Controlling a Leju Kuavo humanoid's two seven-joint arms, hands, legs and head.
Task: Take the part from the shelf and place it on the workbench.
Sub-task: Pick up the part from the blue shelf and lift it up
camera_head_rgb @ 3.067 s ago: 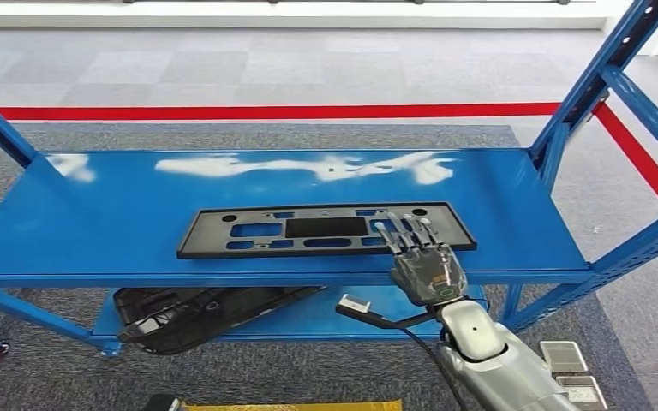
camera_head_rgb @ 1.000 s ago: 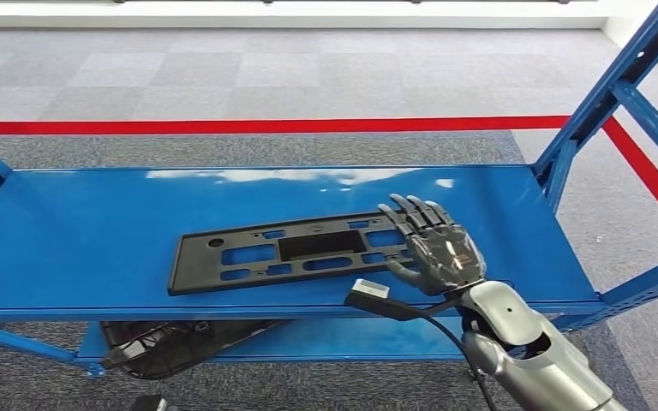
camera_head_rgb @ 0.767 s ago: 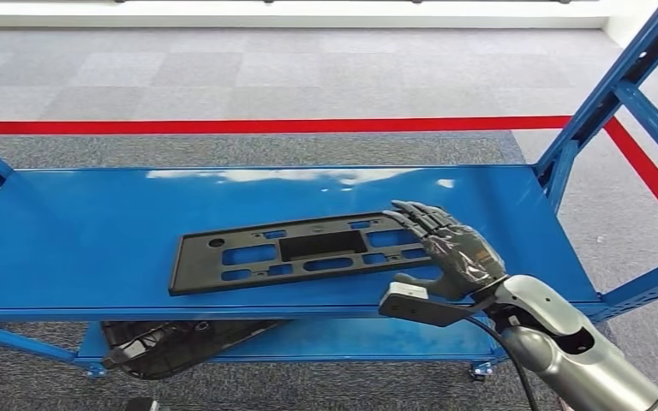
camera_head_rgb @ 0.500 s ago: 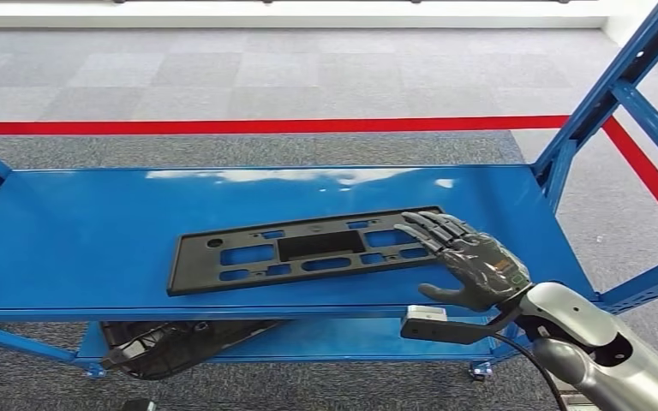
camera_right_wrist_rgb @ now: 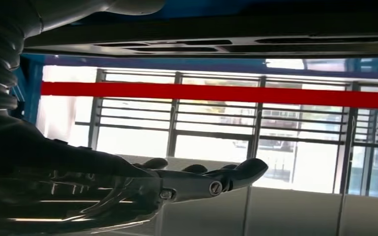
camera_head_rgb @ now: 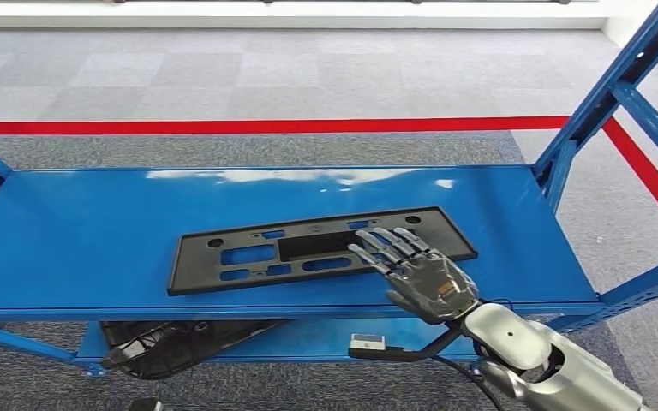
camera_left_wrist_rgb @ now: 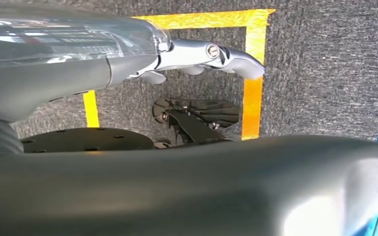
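Blue shelf (camera_head_rgb: pixel 68 240), black part (camera_head_rgb: pixel 308 248) on it, right hand (camera_head_rgb: pixel 415 274) open

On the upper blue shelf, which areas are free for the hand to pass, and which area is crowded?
The blue shelf is bare to the left of the black part, along the far edge behind it, and between its right end and the right upright. The front middle is crowded: the right hand hovers with spread fingers over the part near the front edge.

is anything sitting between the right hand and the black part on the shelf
Nothing visible does. The right hand hangs with spread fingers over the near right portion of the flat black part, which lies alone on the blue shelf. Contact cannot be told.
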